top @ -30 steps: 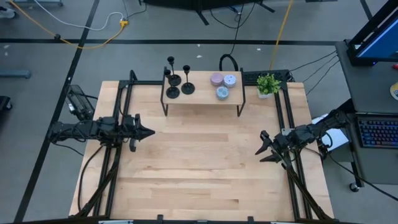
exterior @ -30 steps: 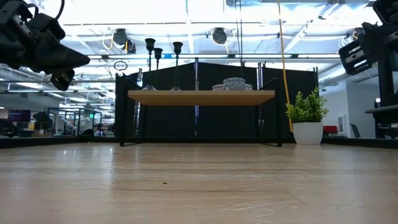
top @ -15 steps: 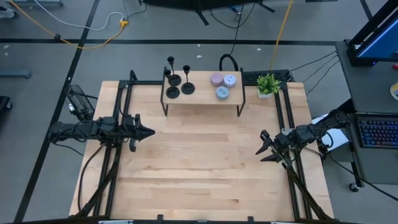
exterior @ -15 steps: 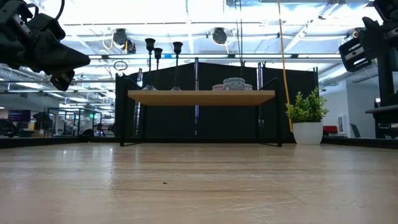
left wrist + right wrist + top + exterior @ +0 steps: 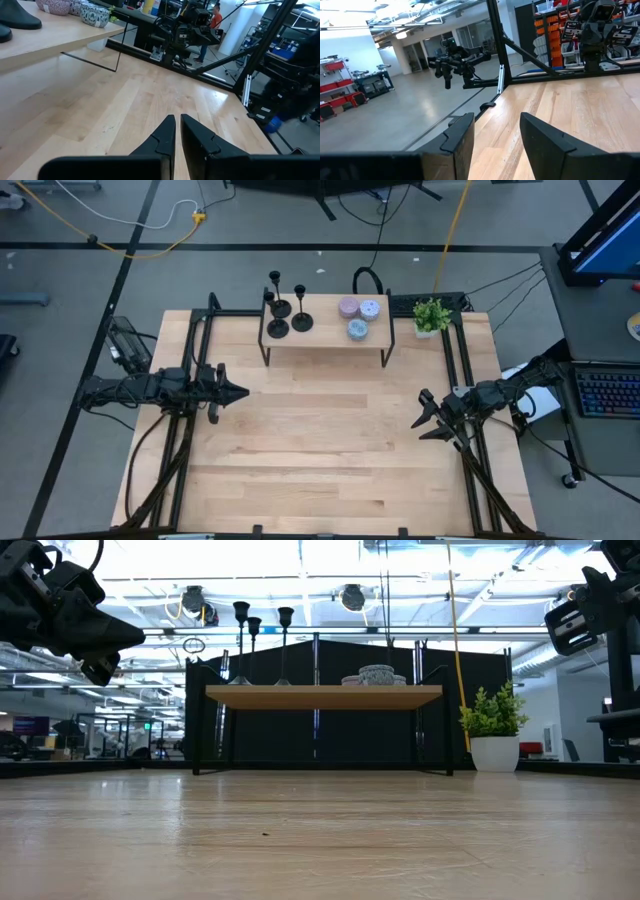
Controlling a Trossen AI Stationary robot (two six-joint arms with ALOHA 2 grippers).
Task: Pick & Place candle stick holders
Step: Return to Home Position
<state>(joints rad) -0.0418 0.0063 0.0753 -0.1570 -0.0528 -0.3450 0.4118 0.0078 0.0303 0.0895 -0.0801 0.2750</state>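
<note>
Three black candle stick holders (image 5: 278, 308) (image 5: 277, 329) (image 5: 301, 322) stand upright on their round bases at the left end of a raised wooden shelf (image 5: 325, 335) at the table's far side. In the low view their stems and cups (image 5: 254, 625) rise above the shelf top. My left gripper (image 5: 240, 392) hovers level at the table's left side, fingers together with only a thin slit (image 5: 177, 122), holding nothing. My right gripper (image 5: 420, 420) hovers at the right side, open and empty (image 5: 497, 125). Both are well short of the shelf.
Several small patterned bowls (image 5: 358, 315) sit on the shelf's right half. A potted green plant (image 5: 431, 315) stands at the far right corner. Black frame rails (image 5: 200, 340) run along both table sides. Bare wood (image 5: 330, 440) lies between the arms.
</note>
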